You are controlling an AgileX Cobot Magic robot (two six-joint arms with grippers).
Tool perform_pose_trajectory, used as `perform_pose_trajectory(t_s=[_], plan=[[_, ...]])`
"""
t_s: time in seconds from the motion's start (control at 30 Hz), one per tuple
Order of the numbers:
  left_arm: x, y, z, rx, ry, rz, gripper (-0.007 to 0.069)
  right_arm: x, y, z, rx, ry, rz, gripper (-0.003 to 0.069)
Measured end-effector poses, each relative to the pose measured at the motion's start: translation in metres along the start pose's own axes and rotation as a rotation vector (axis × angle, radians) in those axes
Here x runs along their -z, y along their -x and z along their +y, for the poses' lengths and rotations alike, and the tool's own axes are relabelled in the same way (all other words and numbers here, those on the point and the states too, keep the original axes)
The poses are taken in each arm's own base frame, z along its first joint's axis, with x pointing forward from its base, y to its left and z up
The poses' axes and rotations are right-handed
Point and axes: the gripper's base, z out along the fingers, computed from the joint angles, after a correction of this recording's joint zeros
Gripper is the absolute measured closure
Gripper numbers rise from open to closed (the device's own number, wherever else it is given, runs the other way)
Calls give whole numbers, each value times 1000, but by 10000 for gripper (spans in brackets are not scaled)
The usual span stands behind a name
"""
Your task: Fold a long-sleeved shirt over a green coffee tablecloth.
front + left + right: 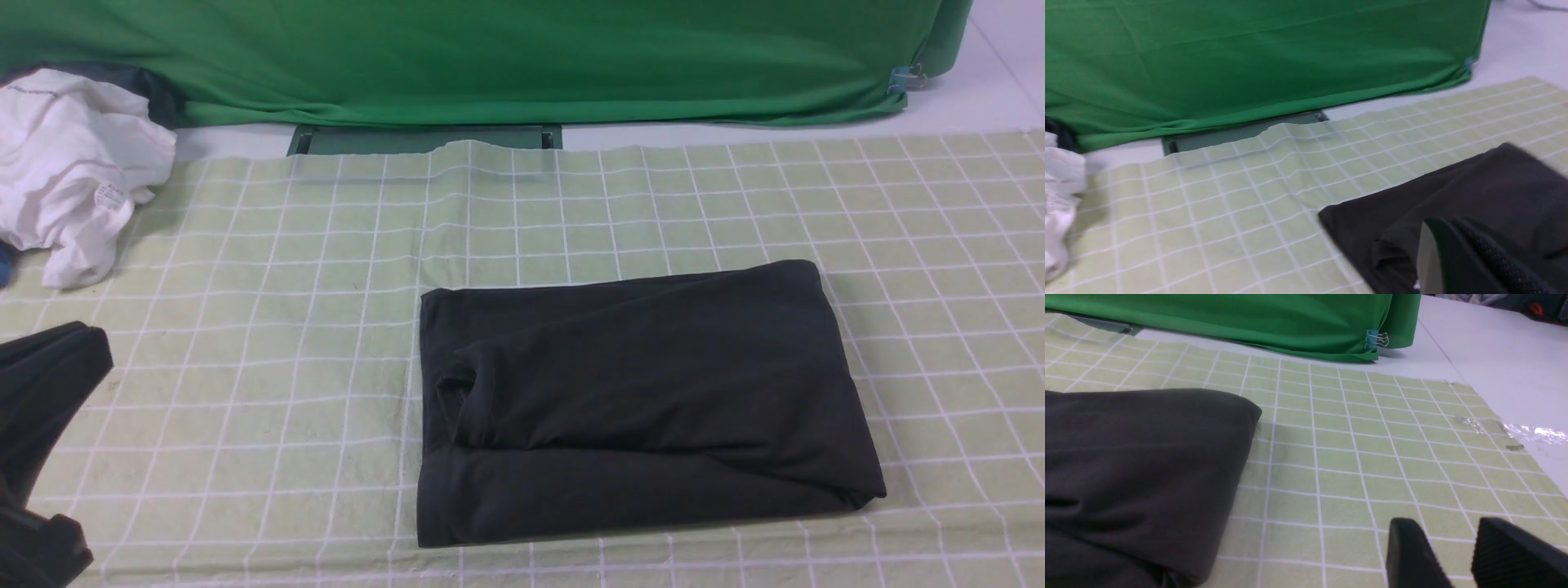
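The long-sleeved shirt (645, 400) lies folded into a compact dark rectangle on the green coffee tablecloth (269, 327), a little right of the middle in the front view; sleeves and body seem tucked in, the edges fairly square, one layer overlapping near the collar side; the folding looks essentially done, with perhaps only a smoothing of that loose flap left. The left end effector (1470, 261) hangs well to the left of the shirt, fingers pressed together and holding nothing; the right end effector (1457, 555) sits over bare cloth just beside the shirt's edge, fingers partly spread and empty. A crumpled white garment (73, 171) rests at the far left; plain green fabric (490, 57) drapes behind the tabletop.
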Motion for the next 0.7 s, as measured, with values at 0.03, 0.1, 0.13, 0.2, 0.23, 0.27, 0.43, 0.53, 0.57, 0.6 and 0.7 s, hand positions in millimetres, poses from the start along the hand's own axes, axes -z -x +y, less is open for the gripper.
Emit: perform_pose_trajectory(t_s=[0.03, 0.1, 0.13, 0.2, 0.23, 0.27, 0.43, 0.53, 0.57, 0.6, 0.7], plan=[[0, -2, 2, -53, 25, 16, 611, 0, 0, 0, 0, 0, 0, 419], [0, -2, 5, -105, 56, 21, 611, 0, 0, 0, 0, 0, 0, 419], [0, -2, 6, -120, 68, 17, 611, 0, 0, 0, 0, 0, 0, 419], [0, 1, 8, -113, 91, -11, 611, 0, 0, 0, 0, 0, 0, 419], [0, 2, 8, -108, 94, -18, 611, 0, 0, 0, 0, 0, 0, 419], [2, 3, 9, -88, 111, -45, 611, 0, 0, 0, 0, 0, 0, 419], [10, -11, 13, 9, 201, -194, 611, 0, 0, 0, -1, 0, 0, 419], [9, -39, 13, 49, 232, -256, 611, 0, 0, 0, -1, 0, 0, 419], [5, -56, 12, 59, 236, -251, 611, 0, 0, 0, -1, 0, 0, 419], [5, -58, 12, 61, 237, -254, 611, 0, 0, 0, -1, 0, 0, 419], [1, -88, 9, 66, 241, -245, 611, 0, 0, 0, -1, 0, 0, 419]])
